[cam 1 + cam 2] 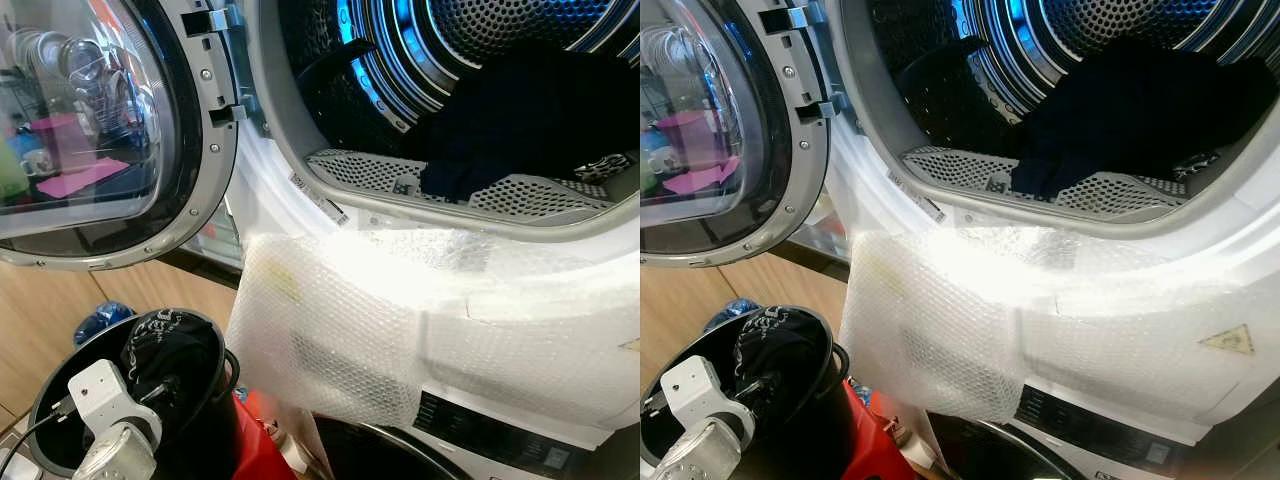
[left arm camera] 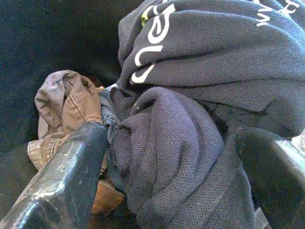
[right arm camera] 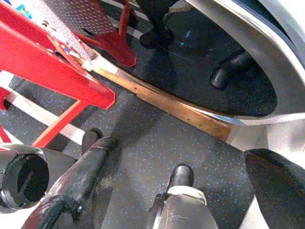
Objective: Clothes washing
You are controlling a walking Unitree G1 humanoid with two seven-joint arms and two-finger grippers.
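Down inside the round black plastic laundry bucket, near its rim, the left gripper reaches into a heap of clothes. From the head you can see just the silver arm and its white wrist box going into the bucket. The left wrist view shows more: the two black fingers are spread wide, one on each side of a dark blue knit shirt with white letters, touching it but not squeezed shut on it. A crumpled tan cloth lies just beside the shirt.

Above the bucket, the big white washing machine has its round glass door swung open. Dark clothes lie already in the shiny metal drum. A sheet of clear bubble wrap hangs over the machine's front.

The right gripper hangs low, its fingers wide apart and holding nothing, over a dark speckled floor near a red metal frame
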